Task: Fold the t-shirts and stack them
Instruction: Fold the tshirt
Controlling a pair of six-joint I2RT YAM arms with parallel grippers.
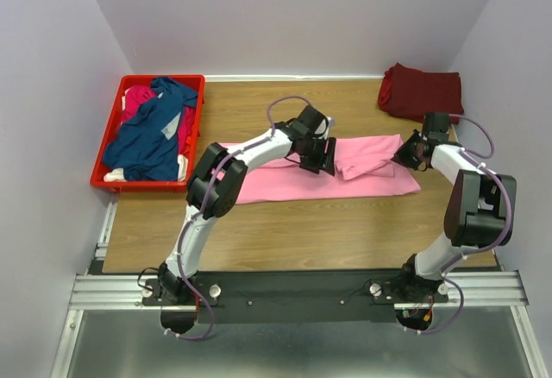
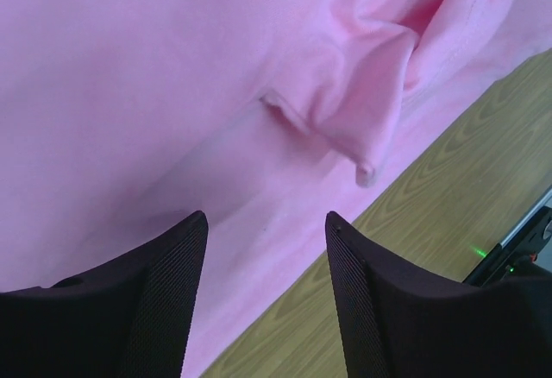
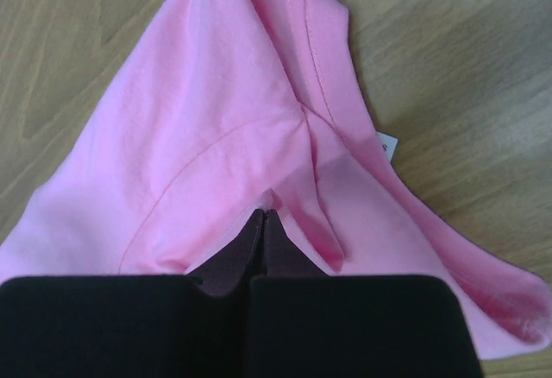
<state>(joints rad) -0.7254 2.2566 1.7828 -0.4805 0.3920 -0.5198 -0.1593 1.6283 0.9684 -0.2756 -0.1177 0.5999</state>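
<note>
Top external view: pink tee (image 1: 371, 171) lies spread across mid table (image 1: 285, 231), long axis 9-to-3, partly folded, w/ a rumpled flap near its 3 o'clock end. L gripper (image 1: 326, 157) hangs over the tee's centre. R gripper (image 1: 404, 155) sits at the tee's 3 o'clock edge. Maroon tee (image 1: 421, 91) lies folded at the table's 1 o'clock corner, well apart from the pink one. Red crate (image 1: 105, 145) at 10 o'clock holds navy tee (image 1: 151, 132) heaped on top of magenta tee (image 1: 136, 100).

L wrist view: L gripper (image 2: 266, 218) has jaws apart, nothing between them, pink cloth (image 2: 129, 76) below w/ a puckered fold toward 1 o'clock.

R wrist view: R gripper (image 3: 264, 214) has tips pressed together, pinching pink cloth (image 3: 207, 119), which tents up to them. White tag (image 3: 388, 147) pokes out at the hem, 3 o'clock side.
</note>
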